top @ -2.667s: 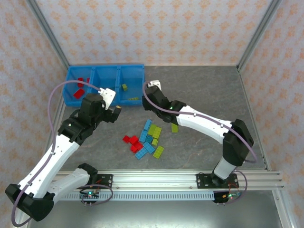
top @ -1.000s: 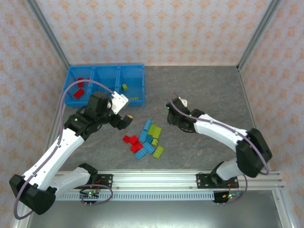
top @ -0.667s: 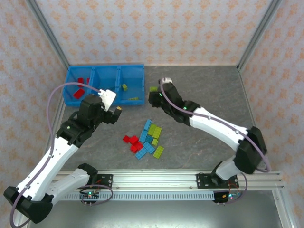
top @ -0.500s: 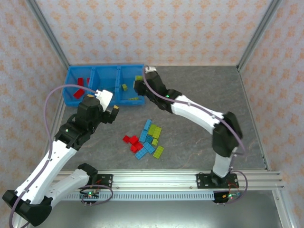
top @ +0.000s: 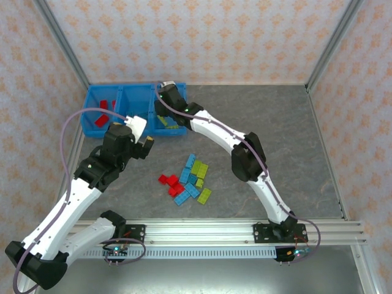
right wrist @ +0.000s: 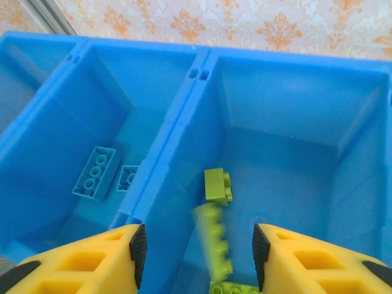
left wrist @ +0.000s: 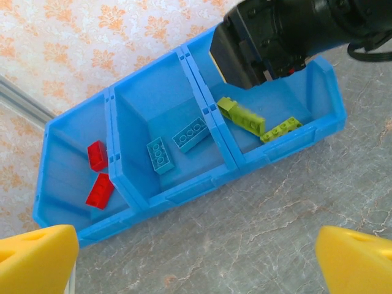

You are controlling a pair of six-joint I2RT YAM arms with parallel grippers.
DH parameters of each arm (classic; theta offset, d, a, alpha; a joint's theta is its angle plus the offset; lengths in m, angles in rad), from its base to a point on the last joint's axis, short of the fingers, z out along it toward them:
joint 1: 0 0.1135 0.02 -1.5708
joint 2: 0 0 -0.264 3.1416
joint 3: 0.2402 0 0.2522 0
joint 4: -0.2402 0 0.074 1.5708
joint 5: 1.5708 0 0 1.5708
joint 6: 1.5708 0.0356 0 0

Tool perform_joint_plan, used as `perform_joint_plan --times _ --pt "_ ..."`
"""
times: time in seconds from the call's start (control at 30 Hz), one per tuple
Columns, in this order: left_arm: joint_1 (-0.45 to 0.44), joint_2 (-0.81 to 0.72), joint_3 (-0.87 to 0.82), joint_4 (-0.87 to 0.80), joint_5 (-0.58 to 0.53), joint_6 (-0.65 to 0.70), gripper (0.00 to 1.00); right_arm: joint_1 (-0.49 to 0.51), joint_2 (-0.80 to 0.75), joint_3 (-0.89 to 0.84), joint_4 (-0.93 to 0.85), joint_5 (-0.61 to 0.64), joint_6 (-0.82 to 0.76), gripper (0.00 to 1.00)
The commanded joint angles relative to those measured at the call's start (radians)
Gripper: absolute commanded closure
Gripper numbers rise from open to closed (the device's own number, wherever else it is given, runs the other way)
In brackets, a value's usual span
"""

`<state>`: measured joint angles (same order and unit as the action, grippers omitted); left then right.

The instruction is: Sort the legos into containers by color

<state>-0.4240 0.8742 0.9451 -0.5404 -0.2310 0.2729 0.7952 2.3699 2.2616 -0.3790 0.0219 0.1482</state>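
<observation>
Right fingers (right wrist: 92, 260) stand apart over the end bin (right wrist: 294, 116), a light, rigid lime brick (right wrist: 214, 248) loose between them; left fingers (left wrist: 37, 257) gape wide; the piled legos (top: 190, 177) should suit pinching across smooth sides.

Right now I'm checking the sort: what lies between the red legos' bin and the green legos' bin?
The middle bin, holding two light blue legos, as the left wrist view shows.

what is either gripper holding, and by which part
Nothing held. Left gripper open, empty; right gripper open above the bin, a blurred green lego loose between its fingers.
</observation>
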Motion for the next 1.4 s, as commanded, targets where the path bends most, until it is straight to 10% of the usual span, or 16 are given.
perform_joint_plan --times 0.0,0.37,0.63,0.9,1.37 --pt "0.005 -0.001 -0.010 0.033 -0.058 0.022 0.00 -0.005 -0.111 0.015 -0.092 0.006 -0.032 0.50" --pt "0.011 0.008 -0.040 0.131 -0.224 -0.058 0.00 -0.005 -0.860 -0.790 0.023 -0.207 -0.042 0.33" --pt "0.020 0.145 0.099 -0.299 -0.173 -0.900 0.11 -0.005 -1.330 -1.226 0.002 -0.202 0.026 0.06" --pt "-0.030 0.147 -0.306 0.033 0.369 -1.484 0.20 -0.005 -1.359 -1.328 -0.024 -0.212 0.055 0.01" --pt "-0.127 0.453 -0.239 0.078 0.371 -1.491 0.22 -0.005 -1.272 -1.285 -0.048 -0.183 0.069 0.01"
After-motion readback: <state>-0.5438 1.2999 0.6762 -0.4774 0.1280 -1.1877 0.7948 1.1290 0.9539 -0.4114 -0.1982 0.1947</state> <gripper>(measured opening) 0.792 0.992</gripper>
